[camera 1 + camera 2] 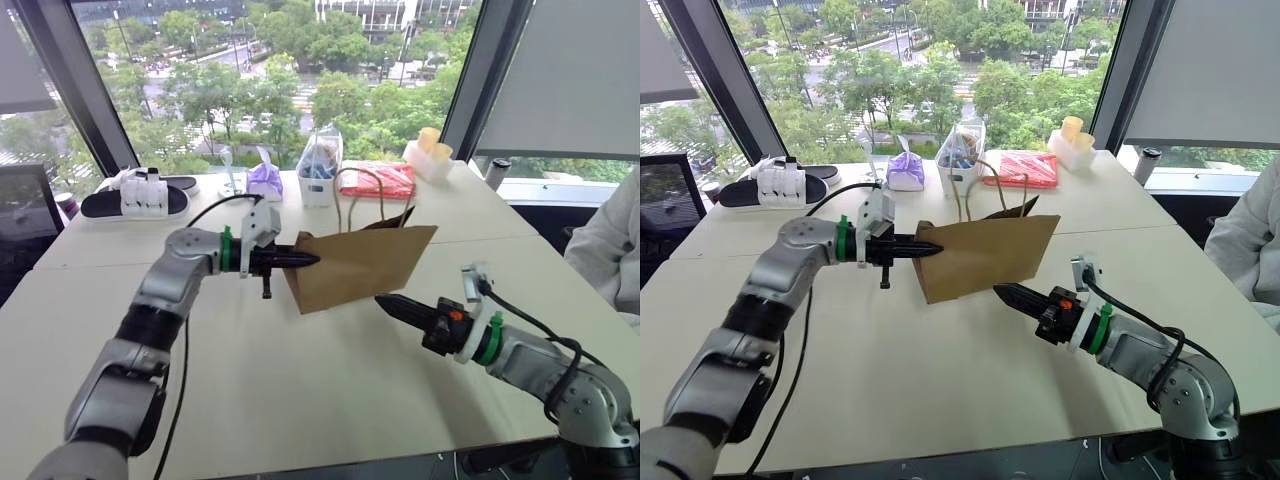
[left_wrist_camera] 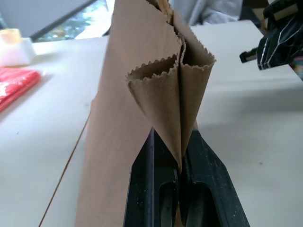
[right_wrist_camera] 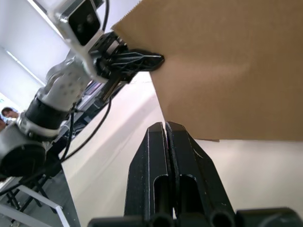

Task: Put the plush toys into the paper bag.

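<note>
The left pincer point(image 1: 305, 260) is clenched on the serrated top edge of the paper bag point(image 1: 365, 265), holding it above the middle of the worktop point(image 1: 300, 390). The right pincer point(image 1: 385, 302) is clenched on nothing, just beside the bag's lower corner.

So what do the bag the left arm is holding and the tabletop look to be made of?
The paper bag looks like plain brown kraft paper with a matte finish: the left wrist view shows a zigzag-cut top edge and sharp folded creases. Its loop handles look like tan twisted cord. The table is a smooth, pale cream surface with a soft sheen, probably laminate, though that is uncertain.
</note>
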`<state>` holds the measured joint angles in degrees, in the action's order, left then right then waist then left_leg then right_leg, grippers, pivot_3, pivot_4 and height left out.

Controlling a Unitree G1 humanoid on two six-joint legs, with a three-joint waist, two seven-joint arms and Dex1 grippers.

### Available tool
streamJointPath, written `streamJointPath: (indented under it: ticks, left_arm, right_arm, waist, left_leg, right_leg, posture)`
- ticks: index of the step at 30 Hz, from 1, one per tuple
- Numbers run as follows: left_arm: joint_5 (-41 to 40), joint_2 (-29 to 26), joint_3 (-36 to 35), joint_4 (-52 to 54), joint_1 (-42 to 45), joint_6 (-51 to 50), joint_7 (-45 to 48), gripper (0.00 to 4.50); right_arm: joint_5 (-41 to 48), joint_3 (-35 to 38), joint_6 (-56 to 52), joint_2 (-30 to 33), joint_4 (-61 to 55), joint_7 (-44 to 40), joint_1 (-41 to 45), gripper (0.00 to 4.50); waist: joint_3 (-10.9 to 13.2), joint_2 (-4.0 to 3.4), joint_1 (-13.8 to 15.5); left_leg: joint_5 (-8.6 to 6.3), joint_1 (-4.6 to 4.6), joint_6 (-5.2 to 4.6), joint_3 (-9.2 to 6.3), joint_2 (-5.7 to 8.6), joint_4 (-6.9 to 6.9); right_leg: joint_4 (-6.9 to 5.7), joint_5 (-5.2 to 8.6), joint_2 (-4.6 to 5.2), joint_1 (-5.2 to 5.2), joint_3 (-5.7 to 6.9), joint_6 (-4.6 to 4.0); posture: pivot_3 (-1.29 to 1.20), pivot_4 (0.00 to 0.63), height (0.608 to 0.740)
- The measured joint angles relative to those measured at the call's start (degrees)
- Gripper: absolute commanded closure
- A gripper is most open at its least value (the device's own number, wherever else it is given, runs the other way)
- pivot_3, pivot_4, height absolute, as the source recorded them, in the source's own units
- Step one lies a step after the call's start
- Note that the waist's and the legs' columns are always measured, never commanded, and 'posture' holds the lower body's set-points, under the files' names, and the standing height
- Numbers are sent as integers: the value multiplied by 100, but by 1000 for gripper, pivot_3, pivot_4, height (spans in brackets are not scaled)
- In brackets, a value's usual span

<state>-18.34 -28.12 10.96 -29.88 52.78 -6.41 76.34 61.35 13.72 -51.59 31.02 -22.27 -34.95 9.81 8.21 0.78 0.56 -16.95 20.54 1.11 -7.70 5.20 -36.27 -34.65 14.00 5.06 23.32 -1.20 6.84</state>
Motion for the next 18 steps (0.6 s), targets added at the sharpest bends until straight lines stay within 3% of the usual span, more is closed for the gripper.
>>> streamJointPath:
  ticks: [8, 11, 18]
  left_arm:
    - [898, 767, 127, -2938, 951, 1905, 659, 4431]
    - [1173, 816, 148, -3522, 1126, 2157, 770, 3520]
    - [1386, 799, -133, -3938, 1276, 2334, 532, 59]
  right_arm:
    - [38, 308, 183, -13, -435, 264, -749, 4500]
    - [78, 297, 209, -54, -593, 370, -896, 4500]
    - [61, 171, 298, -67, -657, 425, -847, 4500]
  waist:
    - [1, 5, 13]
    - [2, 6, 7]
    - [4, 9, 5]
  left_leg:
    - [-12, 8, -22, 3, 3, -2]
    - [-14, 6, -26, 2, 0, -2]
    - [-15, 3, -28, 2, 0, -10]
  right_leg:
    - [15, -1, 7, -3, 9, 2]
    - [10, -1, 1, -3, 9, 3]
    - [-14, 0, 1, 1, 9, 4]
  posture:
    - [0, 150, 740]
    - [0, 150, 740]
    - [0, 150, 740]
